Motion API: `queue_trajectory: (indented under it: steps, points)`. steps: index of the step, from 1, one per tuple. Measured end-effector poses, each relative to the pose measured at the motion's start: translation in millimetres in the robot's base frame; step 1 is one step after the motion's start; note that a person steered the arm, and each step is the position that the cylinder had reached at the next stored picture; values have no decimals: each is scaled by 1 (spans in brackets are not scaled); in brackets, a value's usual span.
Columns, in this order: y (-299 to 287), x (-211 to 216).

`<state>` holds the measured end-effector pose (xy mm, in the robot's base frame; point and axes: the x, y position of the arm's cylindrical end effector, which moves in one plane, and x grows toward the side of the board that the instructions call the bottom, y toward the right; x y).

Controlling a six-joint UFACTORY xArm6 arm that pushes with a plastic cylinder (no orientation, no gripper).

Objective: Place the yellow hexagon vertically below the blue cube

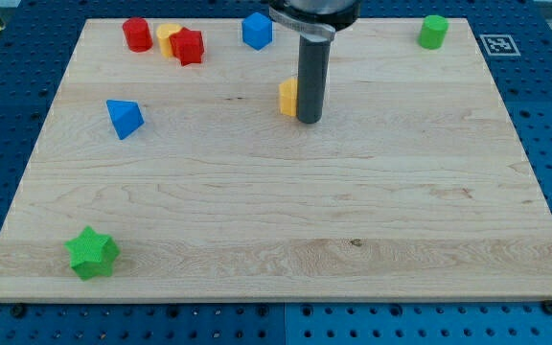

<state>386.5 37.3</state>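
Note:
The yellow hexagon (287,97) sits on the wooden board, upper middle, partly hidden by my rod. My tip (310,119) is right against the hexagon's right side, touching or nearly so. The blue cube (257,30) stands near the view's top edge, up and slightly left of the hexagon. The hexagon lies below the cube and a little to its right.
A red cylinder (137,34), a yellow block (168,38) and a red block (188,46) cluster at the top left. A blue triangular block (123,118) is at the left. A green star (92,253) is at the bottom left, a green cylinder (433,32) at the top right.

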Motion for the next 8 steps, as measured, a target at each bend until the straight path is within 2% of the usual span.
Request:
queue_trajectory:
  steps: [3,4,8]
  points:
    - [35,-29]
    - [22,-36]
    - [-100,-36]
